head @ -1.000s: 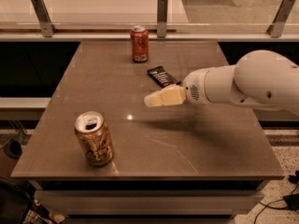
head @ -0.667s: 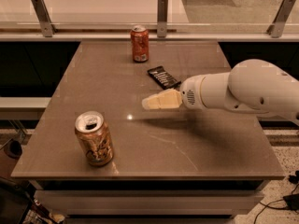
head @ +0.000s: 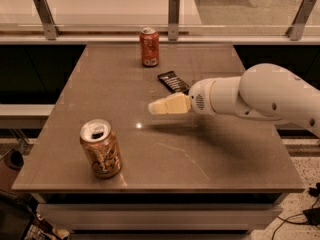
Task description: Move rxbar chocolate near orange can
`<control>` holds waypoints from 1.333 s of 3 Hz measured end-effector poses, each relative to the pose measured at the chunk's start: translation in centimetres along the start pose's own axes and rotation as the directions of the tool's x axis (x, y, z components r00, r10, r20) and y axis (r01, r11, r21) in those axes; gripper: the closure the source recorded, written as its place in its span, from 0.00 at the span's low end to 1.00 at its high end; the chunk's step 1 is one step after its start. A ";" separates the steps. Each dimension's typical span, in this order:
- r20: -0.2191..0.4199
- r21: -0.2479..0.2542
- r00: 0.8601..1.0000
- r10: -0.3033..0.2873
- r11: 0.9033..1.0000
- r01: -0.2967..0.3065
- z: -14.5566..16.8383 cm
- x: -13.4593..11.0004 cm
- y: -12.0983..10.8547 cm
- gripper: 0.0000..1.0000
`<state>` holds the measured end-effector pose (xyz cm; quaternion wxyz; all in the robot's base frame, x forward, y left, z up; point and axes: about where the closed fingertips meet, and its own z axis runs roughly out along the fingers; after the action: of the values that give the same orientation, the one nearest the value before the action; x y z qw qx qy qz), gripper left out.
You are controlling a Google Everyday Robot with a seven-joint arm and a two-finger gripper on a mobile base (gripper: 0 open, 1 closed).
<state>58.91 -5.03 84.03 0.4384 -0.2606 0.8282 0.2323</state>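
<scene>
The rxbar chocolate (head: pixel 173 81) is a flat black wrapper lying on the table, right of the middle and toward the back. The orange can (head: pixel 100 148) with the brownish swirl stands upright near the front left. My gripper (head: pixel 154 107) hovers above the table middle, its cream fingers pointing left. It is in front of and slightly left of the bar, not touching it, and well to the right of the can. It holds nothing.
A slimmer reddish-orange can (head: pixel 149 47) stands at the back of the brown table (head: pixel 210 159). A glass rail with metal posts (head: pixel 173 11) runs behind the table. My white arm (head: pixel 260 96) reaches in from the right.
My gripper has moved a little to the left and down, toward the table. The bar and both cans have not moved.
</scene>
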 end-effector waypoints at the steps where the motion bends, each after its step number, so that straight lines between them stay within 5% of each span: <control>1: 0.025 0.009 1.000 -0.004 1.000 0.004 1.3 -0.5 -0.9 0.00; 4: 0.049 0.054 0.999 -0.009 0.998 0.006 4.6 -0.6 -3.3 0.00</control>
<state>64.10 -4.54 81.72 0.4665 -0.2457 0.8222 0.2145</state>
